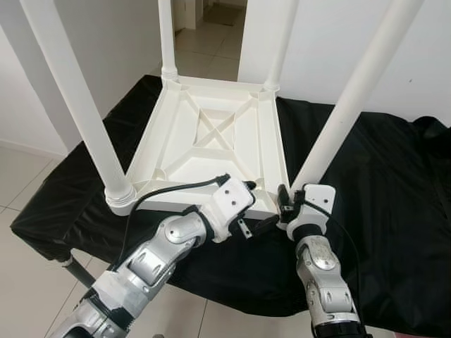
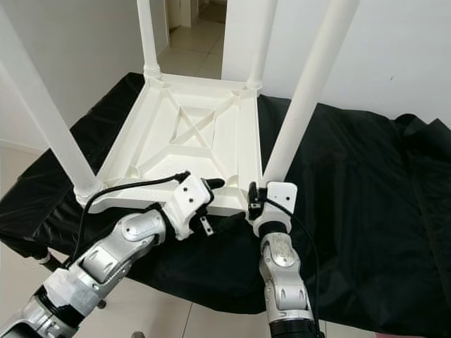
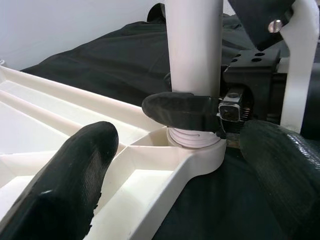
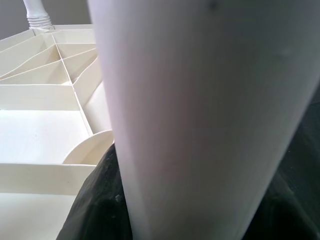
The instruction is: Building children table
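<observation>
A white plastic children's table [image 1: 211, 134] lies upside down on a black cloth [image 1: 380, 183], with its legs pointing up. My right gripper [image 1: 285, 204] is shut on the near-right leg [image 1: 352, 98] just above its threaded base; in the left wrist view one of its black fingers [image 3: 180, 110] wraps that leg [image 3: 194, 45]. In the right wrist view the leg [image 4: 200, 110] stands very close. My left gripper [image 1: 258, 206] is open at the same near-right corner, its fingers [image 3: 75, 175] spread on either side of the corner rim [image 3: 200, 162].
The near-left leg [image 1: 70, 91] and two far legs [image 1: 166, 35] rise steeply around my arms. The cloth-covered surface ends just in front of me, above a tiled floor [image 1: 21, 176]. White walls and a doorway lie behind.
</observation>
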Robot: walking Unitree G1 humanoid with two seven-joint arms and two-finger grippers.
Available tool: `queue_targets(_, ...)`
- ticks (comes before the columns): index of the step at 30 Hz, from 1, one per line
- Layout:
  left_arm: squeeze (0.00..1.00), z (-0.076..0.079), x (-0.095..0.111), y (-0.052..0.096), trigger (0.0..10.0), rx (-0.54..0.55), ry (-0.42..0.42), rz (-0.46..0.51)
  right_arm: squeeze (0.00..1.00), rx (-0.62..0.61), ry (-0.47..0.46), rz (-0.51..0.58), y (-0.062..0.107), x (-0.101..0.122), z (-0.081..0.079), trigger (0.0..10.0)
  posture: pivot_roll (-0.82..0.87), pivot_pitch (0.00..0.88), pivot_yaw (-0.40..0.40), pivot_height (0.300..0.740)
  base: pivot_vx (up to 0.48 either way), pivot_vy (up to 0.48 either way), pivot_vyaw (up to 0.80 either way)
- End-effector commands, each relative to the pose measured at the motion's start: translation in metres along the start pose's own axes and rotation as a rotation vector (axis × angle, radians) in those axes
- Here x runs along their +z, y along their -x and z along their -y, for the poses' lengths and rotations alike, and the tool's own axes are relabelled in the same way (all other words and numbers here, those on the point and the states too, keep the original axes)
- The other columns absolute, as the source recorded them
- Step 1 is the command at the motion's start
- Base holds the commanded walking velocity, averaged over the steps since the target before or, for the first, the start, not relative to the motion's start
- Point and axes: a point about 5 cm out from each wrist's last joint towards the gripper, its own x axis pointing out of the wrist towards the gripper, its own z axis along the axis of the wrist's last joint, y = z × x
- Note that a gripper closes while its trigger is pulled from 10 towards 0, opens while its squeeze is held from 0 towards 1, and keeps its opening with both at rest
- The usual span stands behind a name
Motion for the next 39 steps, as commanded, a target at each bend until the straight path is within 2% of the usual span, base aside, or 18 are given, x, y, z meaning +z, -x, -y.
queue_targets(1,0.0,0.006,0.003,-0.001,10.0,-0.143,-0.016,-0.004,0.0,-0.001,-0.075,-0.019,0.003,-0.003,-0.009,10.0,-0.08,0.0,-0.046,0.74,0.0,0.0,0.0)
queue_targets(4,0.0,0.006,0.002,-0.001,10.0,-0.141,-0.015,-0.004,0.0,0.002,-0.073,-0.017,0.003,-0.003,-0.011,10.0,-0.08,0.0,-0.047,0.74,0.0,0.0,0.0)
queue_targets(5,0.0,0.006,0.002,-0.001,10.0,-0.138,-0.013,-0.006,1.0,0.026,-0.083,-0.007,0.004,-0.002,-0.012,10.0,-0.08,0.0,-0.049,0.74,0.0,0.0,0.0)
queue_targets(9,0.0,0.006,0.001,0.0,10.0,-0.137,-0.011,-0.009,1.0,0.035,-0.084,0.008,0.005,-0.001,-0.011,10.0,-0.08,0.0,-0.049,0.74,0.0,0.0,0.0)
queue_targets(12,0.0,0.006,0.0,0.0,10.0,-0.136,-0.01,-0.011,1.0,0.073,-0.041,0.025,0.007,0.0,0.001,10.0,-0.08,0.0,-0.048,0.74,0.0,0.0,0.0)
queue_targets(18,0.0,0.006,0.0,-0.001,10.0,-0.137,-0.01,-0.009,1.0,0.129,-0.015,0.03,0.008,0.001,0.02,10.0,-0.08,0.0,-0.047,0.74,0.0,0.0,0.0)
queue_targets(21,0.0,0.007,0.0,-0.001,10.0,-0.14,-0.01,-0.008,1.0,0.146,-0.009,0.033,0.008,0.001,0.023,10.0,-0.08,0.0,-0.046,0.74,0.0,0.0,0.0)
queue_targets(22,0.0,0.007,-0.001,0.0,10.0,-0.147,-0.012,-0.012,0.11,0.184,-0.002,0.04,0.007,0.003,0.027,10.0,-0.08,0.0,-0.045,0.74,0.0,0.0,0.0)
queue_targets(23,0.0,0.007,-0.001,0.0,10.0,-0.147,-0.012,-0.012,0.11,0.184,-0.002,0.04,0.007,0.003,0.027,10.0,-0.08,0.0,-0.045,0.74,0.0,0.0,0.0)
queue_targets(24,0.0,0.007,-0.001,0.001,10.0,-0.152,-0.016,-0.012,0.0,0.231,0.017,0.053,0.006,0.005,0.031,10.0,-0.08,0.0,-0.046,0.74,0.0,0.0,0.0)
queue_targets(28,0.0,0.007,-0.002,0.004,10.0,-0.172,-0.023,-0.009,0.0,0.344,0.062,0.072,0.003,0.011,0.044,10.0,-0.08,0.0,-0.052,0.74,0.0,0.0,0.0)
queue_targets(30,0.0,0.007,-0.002,0.004,10.0,-0.172,-0.023,-0.009,0.0,0.344,0.062,0.072,0.003,0.011,0.044,10.0,-0.08,0.0,-0.052,0.74,0.0,0.0,0.0)
queue_targets(32,0.0,0.004,-0.003,0.009,10.0,-0.184,-0.017,-0.013,0.0,0.458,0.082,0.069,0.001,0.014,0.046,10.0,-0.08,0.0,-0.062,0.74,0.0,0.0,0.0)
queue_targets(35,0.0,0.003,-0.003,0.012,10.0,-0.187,-0.017,-0.016,0.0,0.505,0.093,0.063,-0.001,0.015,0.046,10.0,-0.07,0.0,-0.064,0.74,0.0,0.0,0.0)
queue_targets(39,0.0,0.008,-0.003,0.017,10.0,-0.217,-0.019,-0.017,0.0,0.655,0.14,0.025,-0.012,0.012,0.04,10.0,-0.06,0.0,-0.054,0.74,0.0,0.0,0.0)
